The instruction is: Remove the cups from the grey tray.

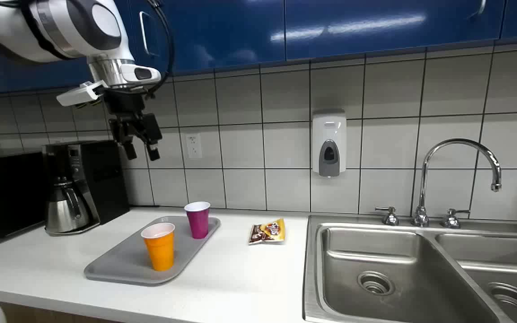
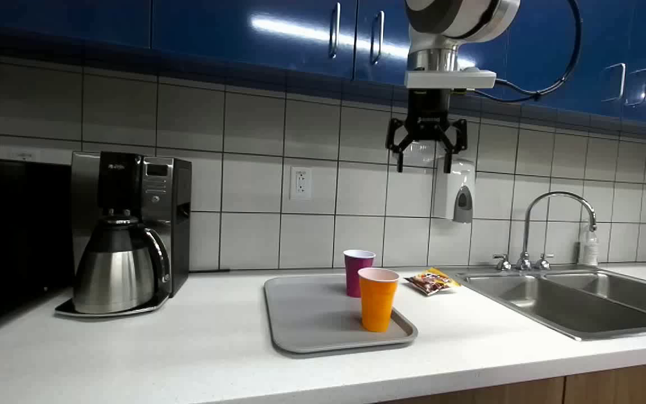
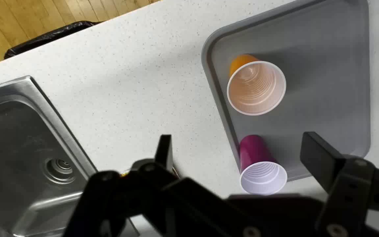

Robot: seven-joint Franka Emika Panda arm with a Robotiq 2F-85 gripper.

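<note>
The grey tray (image 1: 119, 260) lies flat on the white counter; it also shows in an exterior view (image 2: 312, 314) and the wrist view (image 3: 334, 82). The orange cup (image 1: 160, 251) stands upright on it, nearer the counter's front edge, also seen in an exterior view (image 2: 378, 306) and the wrist view (image 3: 257, 89). The smaller magenta-purple cup (image 1: 199, 224) stands upright behind it, near the tray's back edge, also in an exterior view (image 2: 354, 275) and the wrist view (image 3: 255, 151). My gripper (image 1: 142, 154) is open and empty, high above the counter, fingers down (image 2: 424, 168) (image 3: 237, 148).
A snack packet (image 1: 267, 232) lies beside the tray, toward the steel sink (image 1: 314, 269) with its faucet (image 1: 424, 179). A coffee maker with a steel pot (image 2: 115, 275) stands on the tray's opposite side. A soap dispenser (image 1: 329, 143) hangs on the wall. Blue cabinets (image 2: 244, 45) hang above.
</note>
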